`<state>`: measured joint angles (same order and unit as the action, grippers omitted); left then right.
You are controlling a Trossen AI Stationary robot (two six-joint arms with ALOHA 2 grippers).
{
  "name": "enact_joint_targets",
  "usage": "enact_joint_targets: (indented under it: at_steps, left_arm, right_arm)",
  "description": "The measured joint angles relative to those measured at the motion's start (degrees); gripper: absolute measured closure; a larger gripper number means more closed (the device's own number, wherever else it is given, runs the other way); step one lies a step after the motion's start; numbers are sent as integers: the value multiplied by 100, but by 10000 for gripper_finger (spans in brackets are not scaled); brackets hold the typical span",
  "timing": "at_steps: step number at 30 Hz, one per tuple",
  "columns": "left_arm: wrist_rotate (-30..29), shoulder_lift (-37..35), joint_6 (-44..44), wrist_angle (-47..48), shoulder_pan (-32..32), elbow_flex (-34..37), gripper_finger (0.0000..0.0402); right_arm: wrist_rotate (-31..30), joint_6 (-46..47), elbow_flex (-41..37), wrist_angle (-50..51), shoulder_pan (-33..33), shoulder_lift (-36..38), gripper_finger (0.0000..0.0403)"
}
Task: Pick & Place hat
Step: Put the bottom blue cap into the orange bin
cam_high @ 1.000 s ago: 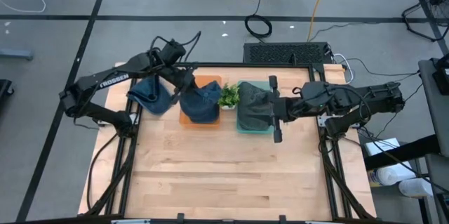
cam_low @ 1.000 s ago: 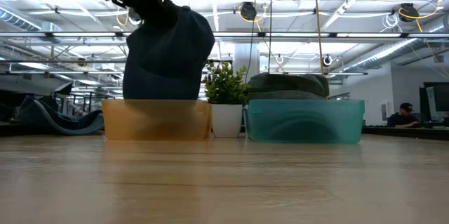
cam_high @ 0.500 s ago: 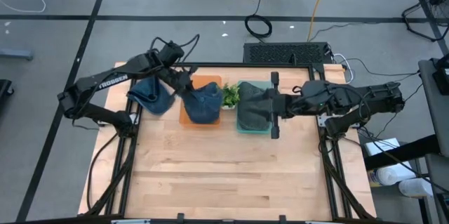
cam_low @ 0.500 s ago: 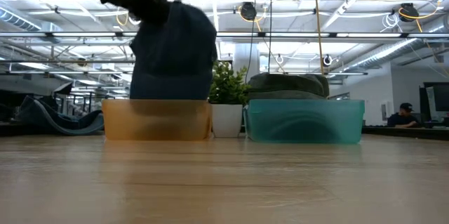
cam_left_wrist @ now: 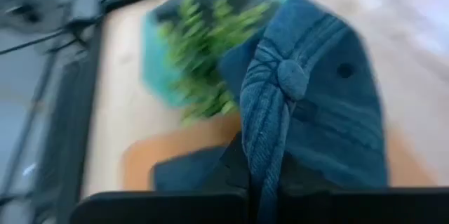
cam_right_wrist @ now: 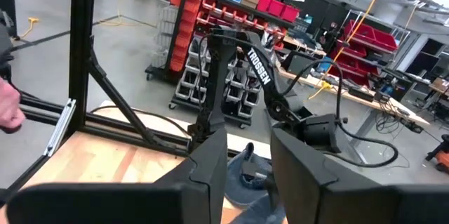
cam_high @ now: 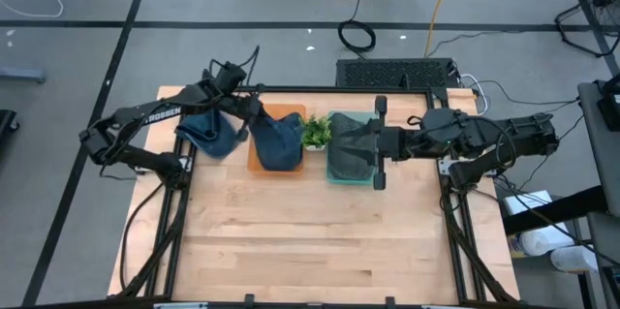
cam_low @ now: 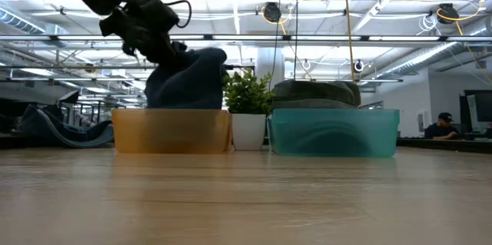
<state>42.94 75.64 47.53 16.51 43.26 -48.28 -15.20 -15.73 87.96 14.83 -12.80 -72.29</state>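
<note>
My left gripper is shut on a blue denim hat, which sits low in the orange bin; the bin's wall hides the hat's lower part. A second blue hat lies on the table left of that bin. A dark green hat rests in the teal bin. My right gripper hovers open and level above the teal bin's right side, with nothing between its fingers. My left gripper pinches a raised fold of the blue hat's crown between its two fingers, below the top button. The fingers come from the table's far left, slanting down. The hat hangs below them, its lower part inside the orange bin.
A small potted plant stands between the two bins. The bins line the far edge, and the bare wooden table stretches toward the near edge. A black frame surrounds the table.
My left gripper has come down toward the orange bin and drawn a little toward the table's left, still shut on the blue hat. The hat, which hung tall above the bin, has sunk into it and now shows much lower over the rim.
</note>
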Motion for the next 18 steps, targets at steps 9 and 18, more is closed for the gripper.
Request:
enact_joint_targets:
  at_steps: [9,18]
  left_arm:
    - [-1005,-2,-464,-700,312,386,398]
    - [-1279,-2,-824,-664,269,850,398]
  right_arm:
    - [0,2,0,0,0,0,303]
    - [-155,2,0,2,2,0,303]
